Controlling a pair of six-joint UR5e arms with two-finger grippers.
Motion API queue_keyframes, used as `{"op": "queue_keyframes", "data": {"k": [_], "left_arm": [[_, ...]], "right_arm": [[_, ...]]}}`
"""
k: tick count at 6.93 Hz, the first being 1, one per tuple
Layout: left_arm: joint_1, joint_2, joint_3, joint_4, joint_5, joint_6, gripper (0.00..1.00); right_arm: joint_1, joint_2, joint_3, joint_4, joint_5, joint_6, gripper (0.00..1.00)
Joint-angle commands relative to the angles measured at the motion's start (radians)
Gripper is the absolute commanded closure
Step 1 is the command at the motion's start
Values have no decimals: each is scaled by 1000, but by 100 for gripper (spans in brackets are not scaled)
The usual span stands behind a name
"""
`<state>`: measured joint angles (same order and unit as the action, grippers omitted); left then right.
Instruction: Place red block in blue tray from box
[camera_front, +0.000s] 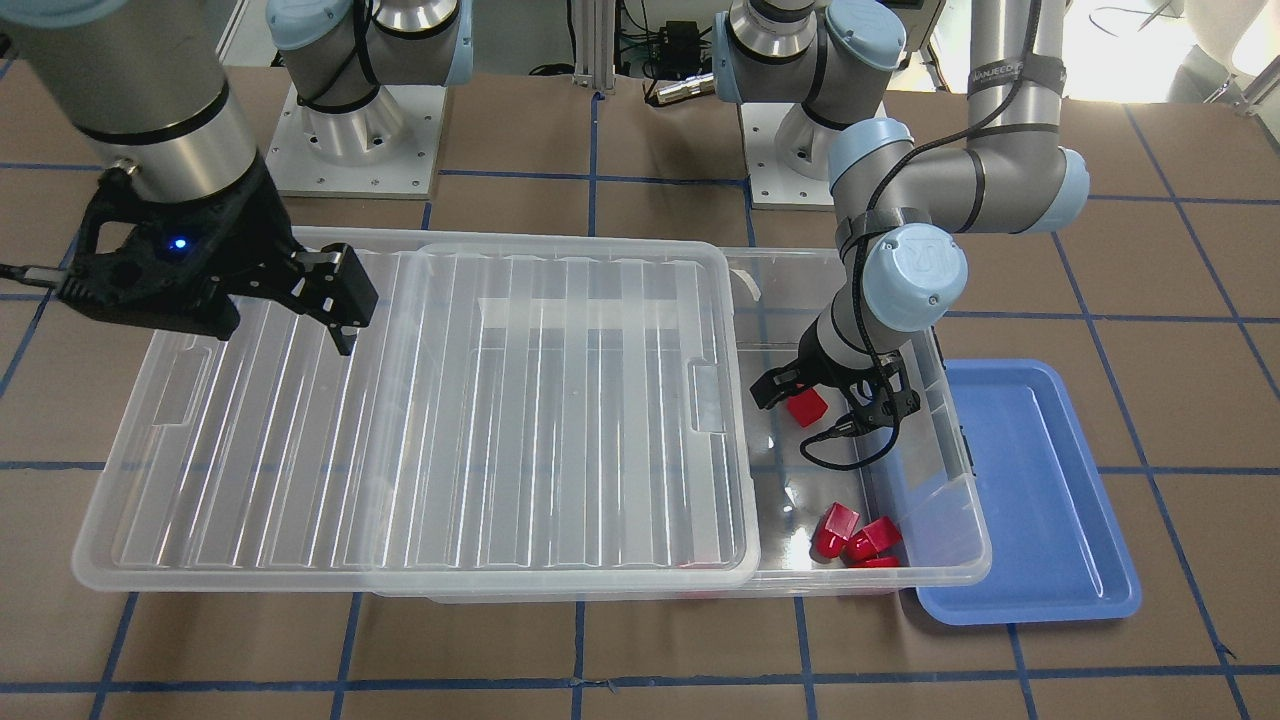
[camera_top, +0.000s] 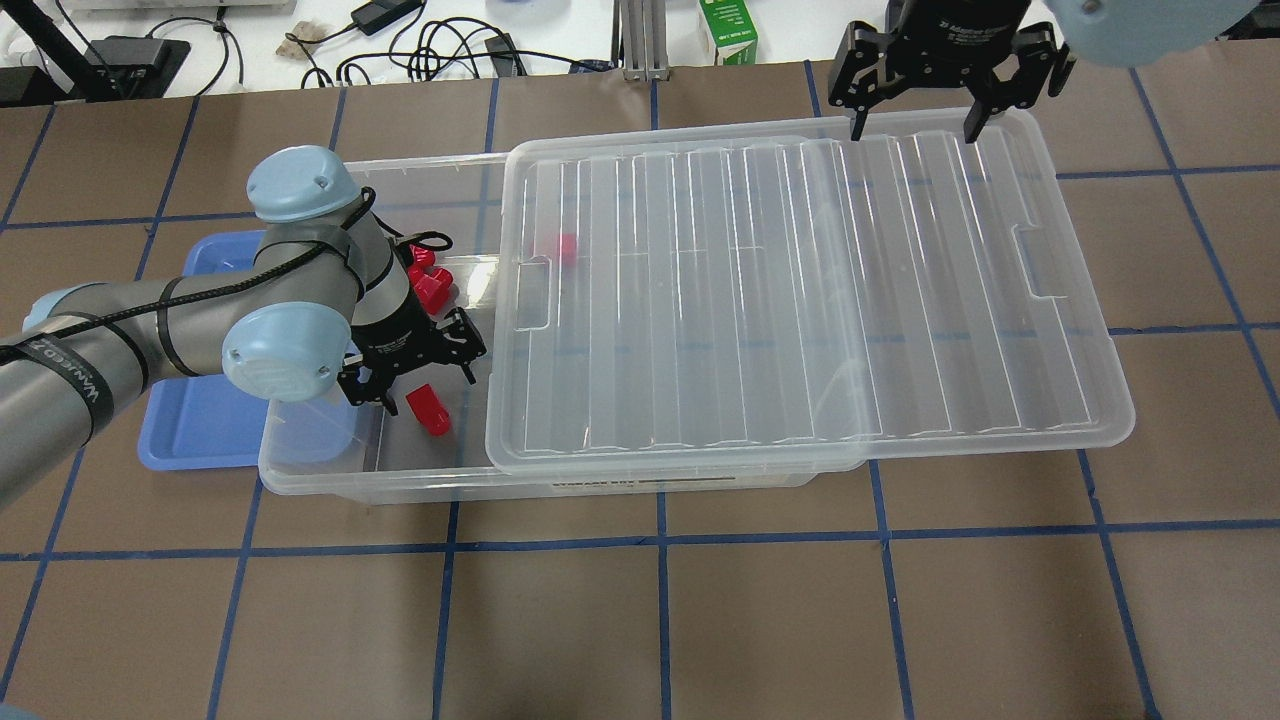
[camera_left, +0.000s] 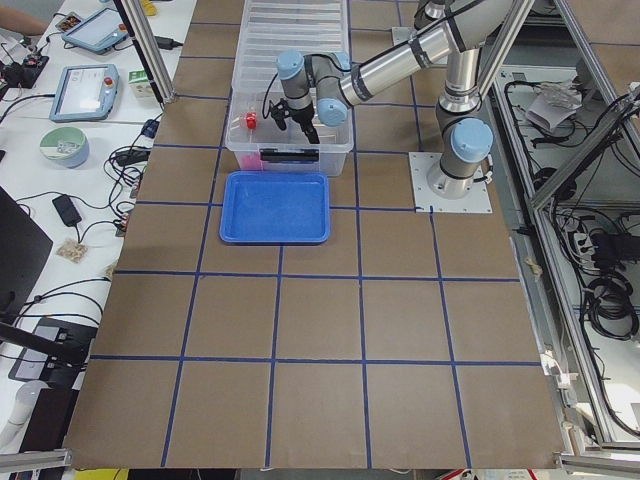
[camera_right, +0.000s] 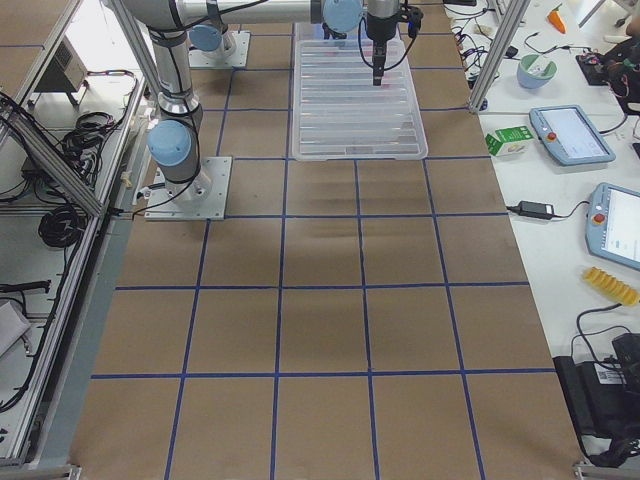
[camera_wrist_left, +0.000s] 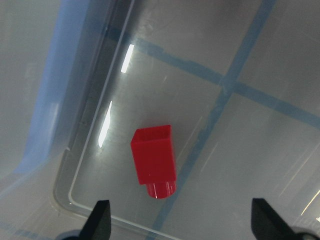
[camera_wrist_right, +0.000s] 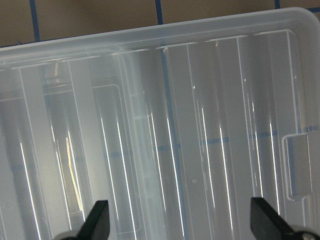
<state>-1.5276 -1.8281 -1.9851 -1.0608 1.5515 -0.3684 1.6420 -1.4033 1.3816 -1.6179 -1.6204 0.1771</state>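
The red block (camera_top: 428, 410) lies on its side on the floor of the clear box (camera_top: 320, 472), in the box's uncovered end; it also shows in the front view (camera_front: 806, 408) and the left wrist view (camera_wrist_left: 154, 160). My left gripper (camera_top: 415, 380) is open and hangs inside the box just above the block, with its fingertips (camera_wrist_left: 102, 220) still higher than the block and not touching it. The blue tray (camera_top: 200, 440) lies beside that end of the box and is partly hidden under my left arm. My right gripper (camera_top: 912, 120) is open and empty above the far edge of the lid (camera_top: 800, 300).
The ribbed lid (camera_front: 450, 400) is slid sideways over most of the box. Several other red pieces (camera_top: 430, 280) cluster at the box's far wall (camera_front: 855, 535), and one more (camera_top: 567, 248) shows under the lid. Cables and a green carton (camera_top: 727, 30) lie beyond the table.
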Motion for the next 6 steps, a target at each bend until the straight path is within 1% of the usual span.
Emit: {"op": "queue_keyframes", "data": {"k": [1, 2, 3, 4, 5, 6], "left_arm": [[1, -29, -38, 94, 34, 2, 0], [1, -34, -66, 97, 33, 2, 0], [-3, -42, -75, 110, 32, -4, 7], [-3, -40, -74, 111, 30, 2, 37], [-3, -37, -66, 113, 22, 11, 67], [-3, -36, -63, 117, 22, 19, 90]], "right_arm": [[19, -64, 104, -40, -1, 7, 0], [21, -88, 146, -116, 1, 5, 0], [16, -86, 131, -123, 7, 13, 0], [6, -79, 113, -108, 83, 9, 0], [3, -62, 93, -109, 88, 1, 0], [1, -54, 71, -73, 83, 1, 0]]}}
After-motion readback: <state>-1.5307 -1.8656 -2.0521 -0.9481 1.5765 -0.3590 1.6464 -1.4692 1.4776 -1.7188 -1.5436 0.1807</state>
